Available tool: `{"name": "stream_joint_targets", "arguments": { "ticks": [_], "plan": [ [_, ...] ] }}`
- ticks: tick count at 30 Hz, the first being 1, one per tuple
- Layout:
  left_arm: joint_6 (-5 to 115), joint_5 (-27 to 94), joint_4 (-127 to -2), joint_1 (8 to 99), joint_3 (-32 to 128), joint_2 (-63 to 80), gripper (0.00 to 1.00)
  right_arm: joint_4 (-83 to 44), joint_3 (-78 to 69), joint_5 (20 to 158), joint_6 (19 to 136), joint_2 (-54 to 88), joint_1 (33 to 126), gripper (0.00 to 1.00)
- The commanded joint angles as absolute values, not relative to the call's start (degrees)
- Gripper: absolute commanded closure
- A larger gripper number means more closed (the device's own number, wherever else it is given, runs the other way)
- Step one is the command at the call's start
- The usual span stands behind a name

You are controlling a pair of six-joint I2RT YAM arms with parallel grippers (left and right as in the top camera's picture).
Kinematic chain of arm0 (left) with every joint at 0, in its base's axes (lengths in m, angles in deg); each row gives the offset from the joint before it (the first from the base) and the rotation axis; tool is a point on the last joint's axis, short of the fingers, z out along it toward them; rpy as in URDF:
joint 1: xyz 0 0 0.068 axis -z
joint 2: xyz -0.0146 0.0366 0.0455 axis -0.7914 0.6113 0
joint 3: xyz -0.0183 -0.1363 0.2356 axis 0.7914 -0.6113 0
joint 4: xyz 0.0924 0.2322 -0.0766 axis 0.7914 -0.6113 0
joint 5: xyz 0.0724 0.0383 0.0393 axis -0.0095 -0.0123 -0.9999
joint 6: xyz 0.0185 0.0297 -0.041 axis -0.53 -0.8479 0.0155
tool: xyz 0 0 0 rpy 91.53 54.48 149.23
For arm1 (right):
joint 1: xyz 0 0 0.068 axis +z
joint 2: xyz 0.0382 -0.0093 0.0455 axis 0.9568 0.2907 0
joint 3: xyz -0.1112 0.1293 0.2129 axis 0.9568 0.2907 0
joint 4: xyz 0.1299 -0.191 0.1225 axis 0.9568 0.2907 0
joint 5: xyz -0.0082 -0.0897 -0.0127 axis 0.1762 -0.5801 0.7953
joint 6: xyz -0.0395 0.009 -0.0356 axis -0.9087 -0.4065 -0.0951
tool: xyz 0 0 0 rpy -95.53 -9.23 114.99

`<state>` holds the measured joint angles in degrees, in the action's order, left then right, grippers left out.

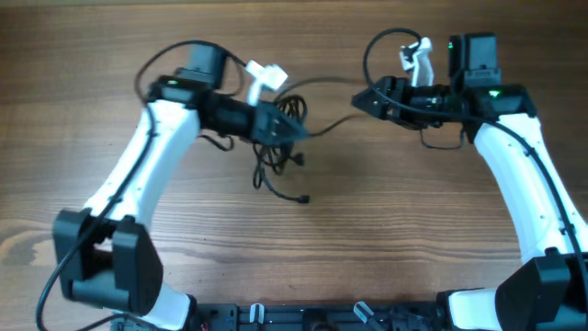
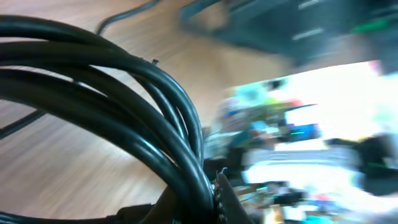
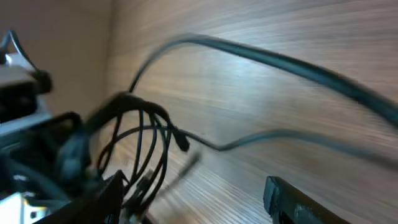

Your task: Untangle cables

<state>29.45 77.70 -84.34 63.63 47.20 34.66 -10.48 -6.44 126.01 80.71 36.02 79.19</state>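
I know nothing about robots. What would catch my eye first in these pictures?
First, the black tangle of cables in the upper middle of the wooden table, with the left gripper shut on it. Next, the thin strands that run from the tangle across the wood toward the right gripper, whose jaws stand open.

Readable text, labels, brands, numbers, signs: none in any of the three views.
- Cables (image 1: 280, 152): plain black; no legible marking, even close up in the left wrist view.
- Bright clutter (image 2: 298, 124), right of the cables in the left wrist view: coloured patches, too blurred to read.
- Green lights (image 1: 496, 92), right of the cables in the overhead view: two glowing dots on the right arm (image 1: 519, 165), no characters.
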Motion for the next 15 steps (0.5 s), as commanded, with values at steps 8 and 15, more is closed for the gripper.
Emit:
{"name": "stream_joint_targets", "arguments": {
  "ticks": [8, 15],
  "plan": [
    [37.32, 96.06, -84.14, 60.83, 47.94, 33.98, 0.96, -20.18, -7.03, 119.54, 94.75, 36.35, 87.76, 0.29],
    [40.14, 96.06, -83.92, 60.81, 48.16, 32.84, 0.96, -21.12, -7.03, 110.97, 102.31, 43.49, 90.18, 0.43]
  ]
}}
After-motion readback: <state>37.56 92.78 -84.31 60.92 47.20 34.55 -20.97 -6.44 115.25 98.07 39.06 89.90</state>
